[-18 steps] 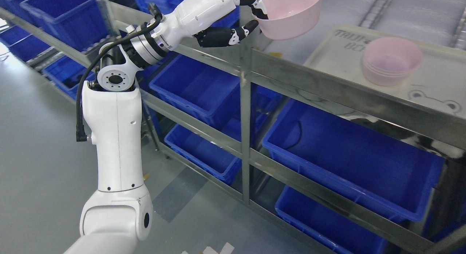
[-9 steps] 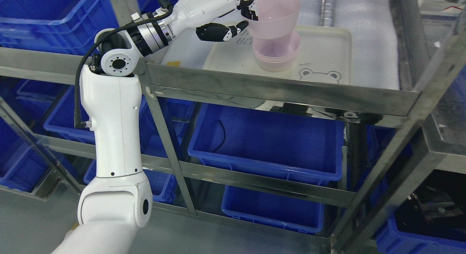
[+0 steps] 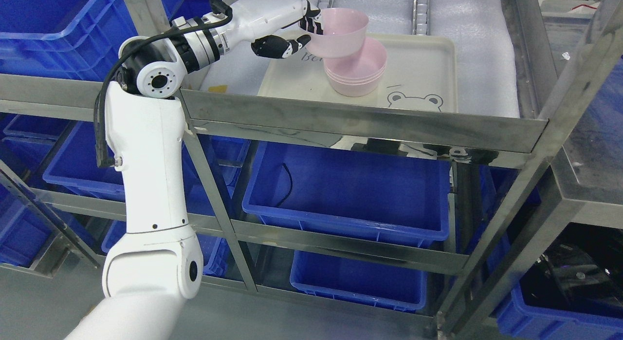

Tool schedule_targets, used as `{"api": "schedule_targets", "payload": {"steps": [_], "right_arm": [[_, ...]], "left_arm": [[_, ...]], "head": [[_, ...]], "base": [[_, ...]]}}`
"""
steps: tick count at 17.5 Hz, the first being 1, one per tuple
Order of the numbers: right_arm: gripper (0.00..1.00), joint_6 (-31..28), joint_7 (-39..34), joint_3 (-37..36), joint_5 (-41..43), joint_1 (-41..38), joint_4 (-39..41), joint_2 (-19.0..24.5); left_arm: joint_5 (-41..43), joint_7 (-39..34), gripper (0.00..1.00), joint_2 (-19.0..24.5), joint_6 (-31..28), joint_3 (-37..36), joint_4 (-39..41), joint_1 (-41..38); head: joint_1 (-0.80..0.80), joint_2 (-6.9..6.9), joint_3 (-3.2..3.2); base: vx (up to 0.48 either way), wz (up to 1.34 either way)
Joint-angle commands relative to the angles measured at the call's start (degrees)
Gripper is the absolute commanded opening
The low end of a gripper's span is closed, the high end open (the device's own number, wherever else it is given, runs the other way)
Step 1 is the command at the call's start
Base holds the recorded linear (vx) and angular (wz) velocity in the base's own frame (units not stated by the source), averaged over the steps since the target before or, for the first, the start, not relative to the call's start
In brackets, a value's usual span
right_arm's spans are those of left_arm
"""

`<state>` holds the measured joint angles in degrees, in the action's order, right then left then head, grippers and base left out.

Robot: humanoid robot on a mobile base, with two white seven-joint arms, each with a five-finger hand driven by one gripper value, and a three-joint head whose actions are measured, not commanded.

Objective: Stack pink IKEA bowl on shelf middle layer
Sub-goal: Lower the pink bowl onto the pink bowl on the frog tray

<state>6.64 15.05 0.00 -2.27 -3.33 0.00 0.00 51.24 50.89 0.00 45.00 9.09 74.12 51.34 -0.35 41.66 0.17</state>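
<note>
Holding the pink bowl (image 3: 338, 32) by its left rim, our left hand (image 3: 292, 35) has fingers over the lip and a thumb below, so the bowl's mouth faces up and its base is free to drop into something. We carry it just above and a little to the left of the stack of pink bowls (image 3: 356, 72), which sits on the cream tray (image 3: 428, 67) on the shelf (image 3: 370, 123); the held bowl overlaps the stack's left rim in our view, though we cannot tell whether the two touch. The rim grip makes sense to us: nothing of the hand is underneath, so the bowl can nest without the fingers being trapped. The bowl tilts slightly, its left side lower, which we judge will need levelling and a small shift right before lowering, or it may catch on the stack's rim and tip it. Our arm reaches over the shelf's steel front rail from the left. Blue bins (image 3: 345, 194) fill the layers below and play no part. Our right hand is out of view.
</note>
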Motion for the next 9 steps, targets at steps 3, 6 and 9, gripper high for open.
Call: {"api": "schedule_targets", "payload": {"steps": [3, 6, 9], "right_arm": [[1.0, 0.0, 0.0, 0.2, 0.0, 0.0, 1.0, -1.0], [1.0, 0.0, 0.0, 0.3, 0.1, 0.0, 1.0, -1.0], [1.0, 0.0, 0.0, 0.3, 0.0, 0.0, 1.0, -1.0]], "left_arm": [[1.9, -4.0, 0.02, 1.0, 0.0, -8.5, -5.5, 1.6], [2.0, -4.2, 0.02, 1.0, 0.0, -10.7, -6.7, 1.2], [2.5, -4.2, 0.02, 1.0, 0.0, -11.1, -7.1, 1.2]], "head": [[0.0, 0.0, 0.0], [0.0, 0.0, 0.0], [0.0, 0.0, 0.0]], "base": [[-0.002, 0.01], [0.0, 0.0], [0.0, 0.0]]}}
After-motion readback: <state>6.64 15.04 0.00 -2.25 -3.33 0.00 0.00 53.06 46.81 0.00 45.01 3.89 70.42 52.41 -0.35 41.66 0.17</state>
